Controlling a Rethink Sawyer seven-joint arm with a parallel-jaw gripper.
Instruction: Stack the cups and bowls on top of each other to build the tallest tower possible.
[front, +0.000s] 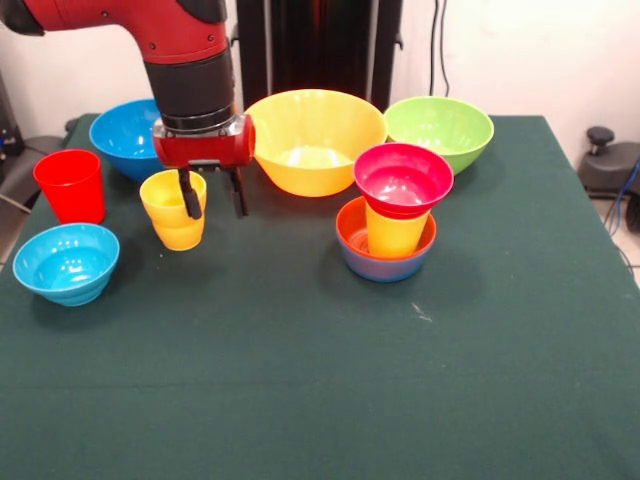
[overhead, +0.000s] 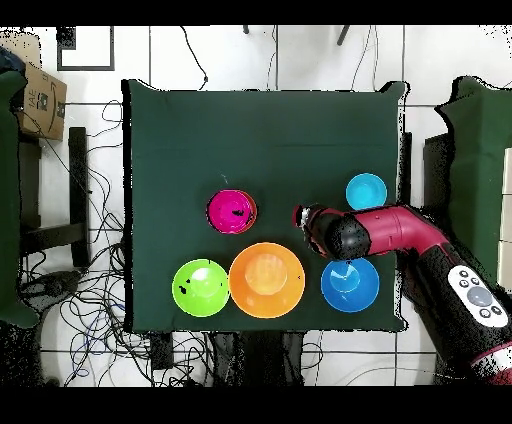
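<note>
Red and black arm coming down from the top left of the front view. Hand (front: 212, 194) spread open, two black fingers hanging down, pinching nothing. Left finger in front of the yellow cups (front: 174, 210), two of them sitting one inside the other, left of the middle. Right finger just beside those cups, over bare green surface (front: 320, 380).

Red cup (front: 71, 185) standing alone at the far left. Small light-blue bowl (front: 66, 262) below it, near the left edge. Blue bowl (front: 130, 135) at the upper left, partly hidden behind the arm. Big yellow-orange bowl (front: 314, 140) at the top middle, with the lime green bowl (front: 440, 130) to its right.

Tower (front: 392, 215) just right of the middle: an orange-red bowl (front: 352, 232) resting in a blue bowl at the bottom, a yellow cup (front: 393, 236) standing in it, and a crimson bowl (front: 402, 178) sitting on top of that cup.

In the overhead view, crimson bowl (overhead: 232, 211) near the middle, arm (overhead: 390, 232) reaching in from the right.
</note>
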